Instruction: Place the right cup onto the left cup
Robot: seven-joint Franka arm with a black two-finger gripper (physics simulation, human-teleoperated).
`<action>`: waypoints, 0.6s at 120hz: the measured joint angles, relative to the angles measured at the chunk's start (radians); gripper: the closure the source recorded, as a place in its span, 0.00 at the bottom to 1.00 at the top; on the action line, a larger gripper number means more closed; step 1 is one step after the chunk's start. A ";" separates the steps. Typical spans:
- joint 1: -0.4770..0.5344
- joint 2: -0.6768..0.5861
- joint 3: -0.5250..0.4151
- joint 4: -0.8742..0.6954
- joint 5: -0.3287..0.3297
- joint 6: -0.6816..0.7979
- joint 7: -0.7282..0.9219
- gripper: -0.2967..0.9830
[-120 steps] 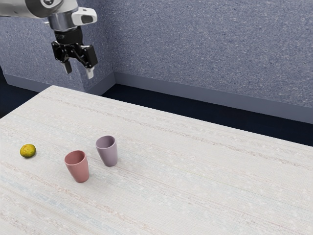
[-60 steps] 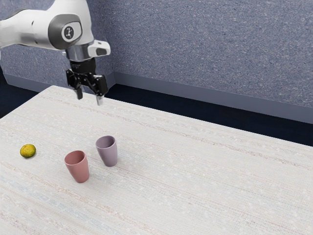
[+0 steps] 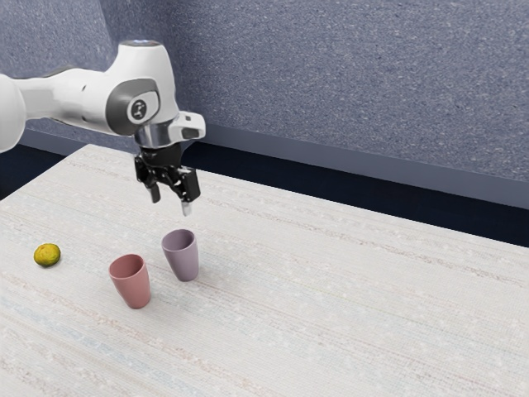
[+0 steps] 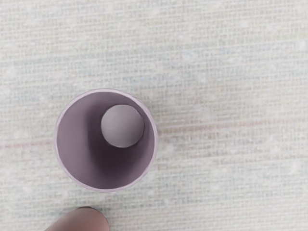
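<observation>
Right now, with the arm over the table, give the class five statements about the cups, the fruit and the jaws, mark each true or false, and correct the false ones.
1. The purple cup and the pink cup both stand upright on the table. True.
2. The jaws are shut on the pink cup. False: they are open and hold nothing, above the table.
3. The yellow fruit lies directly on the table. True.
4. The pink cup is nested in the purple cup. False: the two stand side by side.
5. The fruit is closer to the purple cup than to the pink one. False: the pink cup is closer to it.
</observation>
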 joint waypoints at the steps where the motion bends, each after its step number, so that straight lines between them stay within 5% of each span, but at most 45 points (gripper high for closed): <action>1: 0.000 0.000 -0.001 -0.002 0.000 0.003 0.001 0.25; 72: 0.003 0.084 -0.025 -0.020 -0.002 0.114 0.027 0.25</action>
